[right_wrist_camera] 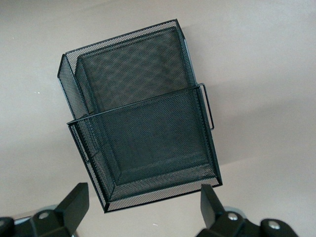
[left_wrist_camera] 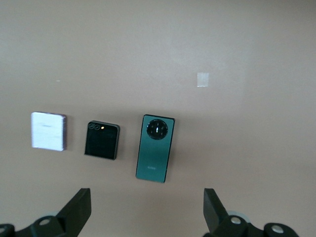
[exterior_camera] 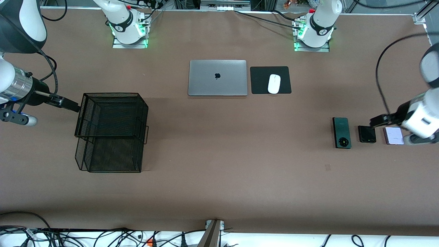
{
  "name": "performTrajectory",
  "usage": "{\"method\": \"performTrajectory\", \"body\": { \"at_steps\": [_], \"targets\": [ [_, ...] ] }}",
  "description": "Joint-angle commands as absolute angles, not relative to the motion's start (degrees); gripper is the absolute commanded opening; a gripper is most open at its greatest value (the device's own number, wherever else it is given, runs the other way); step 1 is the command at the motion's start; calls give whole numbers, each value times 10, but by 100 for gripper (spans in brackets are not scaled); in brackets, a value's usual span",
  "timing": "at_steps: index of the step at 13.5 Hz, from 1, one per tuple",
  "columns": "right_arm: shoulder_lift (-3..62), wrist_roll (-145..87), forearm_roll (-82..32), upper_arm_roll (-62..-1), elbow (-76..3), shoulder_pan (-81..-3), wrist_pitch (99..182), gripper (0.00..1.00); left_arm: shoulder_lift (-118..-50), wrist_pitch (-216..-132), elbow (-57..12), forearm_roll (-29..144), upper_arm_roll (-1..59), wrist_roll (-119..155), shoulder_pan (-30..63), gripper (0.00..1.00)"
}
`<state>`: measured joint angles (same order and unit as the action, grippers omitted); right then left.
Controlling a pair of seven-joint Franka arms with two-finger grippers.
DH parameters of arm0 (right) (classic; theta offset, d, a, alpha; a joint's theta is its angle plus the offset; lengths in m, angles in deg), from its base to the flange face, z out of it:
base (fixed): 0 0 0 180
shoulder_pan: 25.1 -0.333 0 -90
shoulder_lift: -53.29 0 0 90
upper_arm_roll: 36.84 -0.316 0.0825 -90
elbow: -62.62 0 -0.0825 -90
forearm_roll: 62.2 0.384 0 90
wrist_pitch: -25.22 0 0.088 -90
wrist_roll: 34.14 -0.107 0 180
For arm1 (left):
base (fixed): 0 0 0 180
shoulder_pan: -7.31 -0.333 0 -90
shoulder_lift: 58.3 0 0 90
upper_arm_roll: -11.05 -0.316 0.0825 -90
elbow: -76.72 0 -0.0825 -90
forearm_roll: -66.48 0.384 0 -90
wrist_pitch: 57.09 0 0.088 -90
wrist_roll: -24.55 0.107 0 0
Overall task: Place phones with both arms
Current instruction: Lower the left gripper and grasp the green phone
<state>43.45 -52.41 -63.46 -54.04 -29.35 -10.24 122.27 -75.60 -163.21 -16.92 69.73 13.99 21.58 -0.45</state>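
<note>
My left gripper (left_wrist_camera: 147, 210) hangs spread wide and empty over the table near three phones in a row — dark-green phone (exterior_camera: 342, 132), black phone (exterior_camera: 367, 133), then lilac phone (exterior_camera: 393, 135), partly hidden by my arm. My right gripper (right_wrist_camera: 143, 207) gapes empty beside the mesh basket (exterior_camera: 111, 132).

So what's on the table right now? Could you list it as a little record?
phones: dark-green phone, black phone, lilac-white phone, in a row at the left arm's end
basket: black mesh basket, two-tiered, nothing in it, at the right arm's end
left tool: open, above the phones
right tool: open, above the basket
middle: closed laptop, white mouse on black pad
</note>
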Motion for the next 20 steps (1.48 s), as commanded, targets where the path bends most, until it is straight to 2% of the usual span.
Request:
{"method": "performTrajectory", "body": {
  "at_steps": [1,7,14,20],
  "targets": [
    [430,-535,-632,-543,-278,-101,1208,100,-791,-1676,-182,707,143,226,-8,100],
    [430,-535,-632,-543,-278,-101,1208,100,-811,-1929,-358,718,143,281,-31,100],
    [430,-535,-631,-544,-278,-101,1207,100,-846,-2075,-450,718,147,309,-37,100],
    [430,-535,-631,-544,-278,-101,1207,100,-868,-2134,-476,719,147,318,-38,100]
  ]
}}
